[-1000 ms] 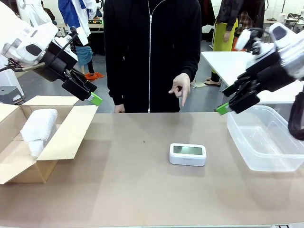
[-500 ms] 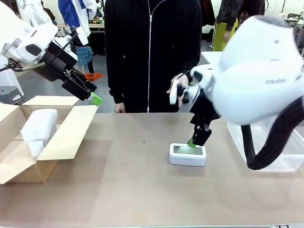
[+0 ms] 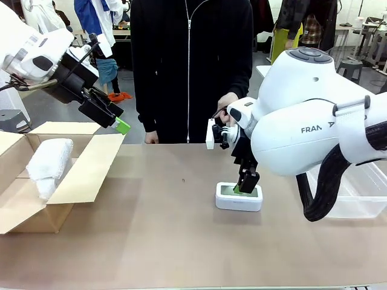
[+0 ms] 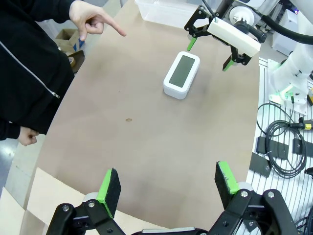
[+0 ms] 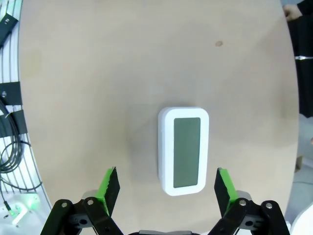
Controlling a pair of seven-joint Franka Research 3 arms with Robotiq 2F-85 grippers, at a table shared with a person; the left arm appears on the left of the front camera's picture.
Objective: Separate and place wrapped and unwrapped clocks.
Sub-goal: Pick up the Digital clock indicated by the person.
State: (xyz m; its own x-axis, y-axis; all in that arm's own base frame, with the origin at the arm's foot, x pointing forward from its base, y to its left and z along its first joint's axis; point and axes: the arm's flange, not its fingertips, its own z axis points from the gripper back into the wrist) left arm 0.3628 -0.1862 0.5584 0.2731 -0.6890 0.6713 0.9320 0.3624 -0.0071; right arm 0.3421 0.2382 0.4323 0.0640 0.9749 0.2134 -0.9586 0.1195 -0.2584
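Note:
The bare white clock [image 3: 239, 197] with its grey screen lies flat mid-table. My right gripper [image 3: 243, 185] hangs well above it, jaws open, its green fingertips not yet down at the clock. In the right wrist view the clock [image 5: 183, 150] lies lengthwise ahead of the open right gripper [image 5: 166, 188], between the lines of the two pads. A wrapped clock [image 3: 45, 160] in white padding rests inside the cardboard box [image 3: 84, 175] at the left. My left gripper [image 3: 115, 121] is open and empty, raised above the box's far flap. From the left wrist the clock [image 4: 181, 74] shows far beyond the open left gripper [image 4: 167, 185].
A clear plastic bin [image 3: 357, 193] stands at the right, partly behind my right arm. A person in black stands at the far edge, one hand [image 3: 227, 104] near my right wrist, pointing [image 4: 93, 19] down toward the table. Bare tabletop lies between box and clock.
My right arm has swung in from above the bin at the right and come down over the bare clock. The left arm has stayed put.

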